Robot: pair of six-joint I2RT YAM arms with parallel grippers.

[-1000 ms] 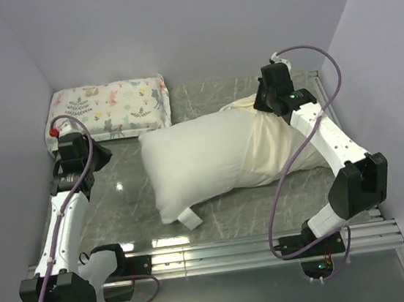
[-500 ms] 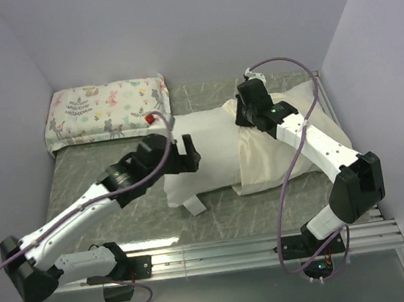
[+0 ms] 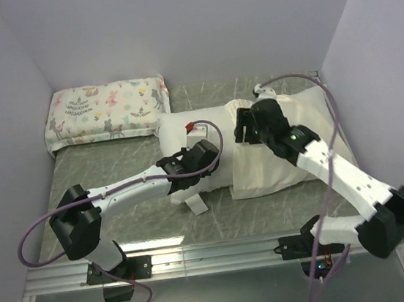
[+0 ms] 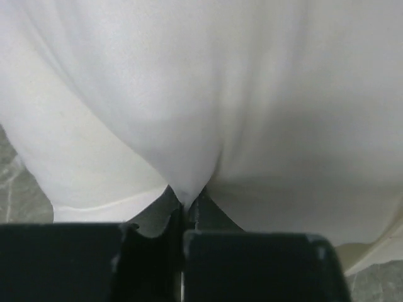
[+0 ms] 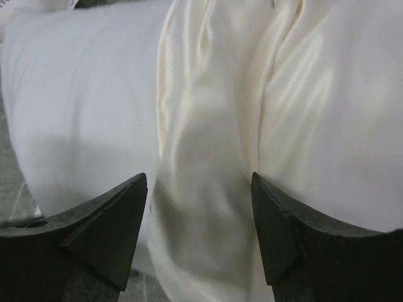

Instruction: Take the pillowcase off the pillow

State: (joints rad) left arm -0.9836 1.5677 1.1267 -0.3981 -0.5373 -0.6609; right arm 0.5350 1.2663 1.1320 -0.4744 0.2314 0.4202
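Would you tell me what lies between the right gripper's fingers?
A raised fold of the pillowcase, near its edge beside the bare pillow, fills the gap in the right gripper; the right wrist view shows it.

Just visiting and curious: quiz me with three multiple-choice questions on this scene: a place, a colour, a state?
1. Where is the small floral-print pillow? A) far left corner B) near right corner C) under the arms
2. The thin shiny fabric pillowcase is: A) blue B) cream C) black
3. The left gripper is: A) wide open B) out of view C) shut on the plump white pillow
Answers: 1 A, seen top left overhead; 2 B, yellower than the white pillow; 3 C, fabric pinched between closed fingers.
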